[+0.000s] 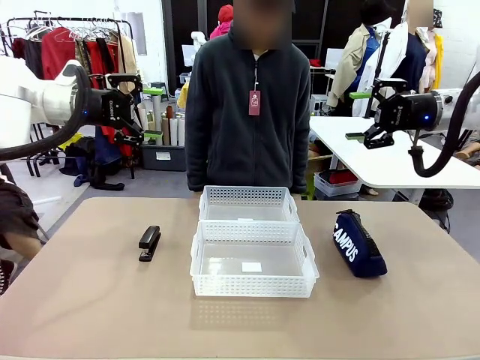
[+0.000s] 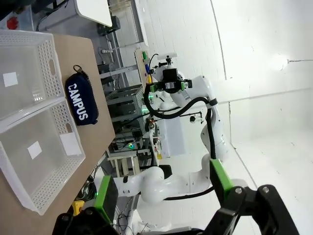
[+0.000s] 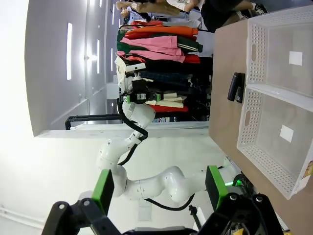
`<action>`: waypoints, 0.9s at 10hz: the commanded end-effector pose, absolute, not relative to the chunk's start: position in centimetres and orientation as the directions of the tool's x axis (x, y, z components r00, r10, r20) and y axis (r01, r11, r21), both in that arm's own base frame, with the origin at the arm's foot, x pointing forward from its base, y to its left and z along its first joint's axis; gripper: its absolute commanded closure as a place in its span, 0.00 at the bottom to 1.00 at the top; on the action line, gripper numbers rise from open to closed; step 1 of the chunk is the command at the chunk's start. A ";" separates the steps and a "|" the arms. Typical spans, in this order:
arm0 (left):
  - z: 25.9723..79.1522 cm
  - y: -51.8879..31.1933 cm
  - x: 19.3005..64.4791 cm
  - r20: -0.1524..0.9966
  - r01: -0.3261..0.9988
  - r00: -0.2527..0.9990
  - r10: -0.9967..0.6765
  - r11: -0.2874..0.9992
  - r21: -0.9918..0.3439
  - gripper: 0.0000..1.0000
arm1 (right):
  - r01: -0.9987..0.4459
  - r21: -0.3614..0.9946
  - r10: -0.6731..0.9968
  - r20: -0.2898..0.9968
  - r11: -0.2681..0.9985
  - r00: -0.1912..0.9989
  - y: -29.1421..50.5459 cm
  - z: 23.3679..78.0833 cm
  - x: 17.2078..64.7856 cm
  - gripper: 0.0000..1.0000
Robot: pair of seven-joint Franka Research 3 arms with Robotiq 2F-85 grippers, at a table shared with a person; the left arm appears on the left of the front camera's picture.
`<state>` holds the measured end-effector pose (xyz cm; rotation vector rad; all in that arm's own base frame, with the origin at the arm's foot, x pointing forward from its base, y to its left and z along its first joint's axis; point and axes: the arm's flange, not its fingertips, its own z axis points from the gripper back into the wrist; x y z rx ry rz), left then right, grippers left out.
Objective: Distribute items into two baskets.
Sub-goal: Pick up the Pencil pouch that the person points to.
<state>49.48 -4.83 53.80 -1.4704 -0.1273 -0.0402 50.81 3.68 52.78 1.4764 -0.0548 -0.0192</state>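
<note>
Two translucent-white lattice baskets sit one behind the other at the table's middle, the near basket (image 1: pixel 253 286) (image 2: pixel 63 181) (image 3: pixel 266 161) touching the far basket (image 1: pixel 248 196) (image 2: pixel 49 63) (image 3: pixel 257 49). Both hold nothing; a white sticker shows on the near one's bottom. The black stapler (image 1: pixel 149 243) (image 3: pixel 236 87) lies left of them. Right of them lies the navy "CAMPUS" pouch (image 1: pixel 359 243) (image 2: pixel 81 100). My left gripper (image 1: pixel 154 113) (image 2: pixel 164 191) hangs open high above the table's left side. Open too, my right gripper (image 1: pixel 358 115) (image 3: pixel 159 188) is raised high on the right.
A person in a dark fleece (image 1: pixel 248 112) stands at the far edge behind the baskets, hands out of sight. Bare tabletop (image 1: pixel 90 307) lies in front of and beside the baskets. A clothes rack (image 1: pixel 75 45) and a white table (image 1: pixel 375 161) stand beyond.
</note>
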 end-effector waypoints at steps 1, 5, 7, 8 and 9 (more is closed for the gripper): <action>53.9 -4.7 49.5 0.113 0.106 0.992 0.060 0.105 -0.989 0.00 | -0.017 0.995 -0.046 0.022 0.093 0.999 3.7 52.9 50.8 0.00; 53.9 -4.7 49.5 0.113 0.106 0.992 0.060 0.105 -0.989 0.00 | -0.017 0.995 -0.046 0.022 0.093 0.999 3.7 52.9 50.8 0.00; 53.9 -4.7 49.5 0.113 0.106 0.992 0.060 0.105 -0.989 0.00 | -0.017 0.995 -0.046 0.022 0.093 0.999 3.7 52.9 50.8 0.00; 53.9 -4.7 49.5 0.113 0.106 0.992 0.060 0.105 -0.989 0.00 | -0.017 0.995 -0.046 0.022 0.093 0.999 3.7 52.9 50.8 0.00; 53.9 -4.7 49.5 0.113 0.106 0.992 0.060 0.105 -0.989 0.00 | -0.017 0.995 -0.046 0.022 0.093 0.999 3.7 52.9 50.8 0.00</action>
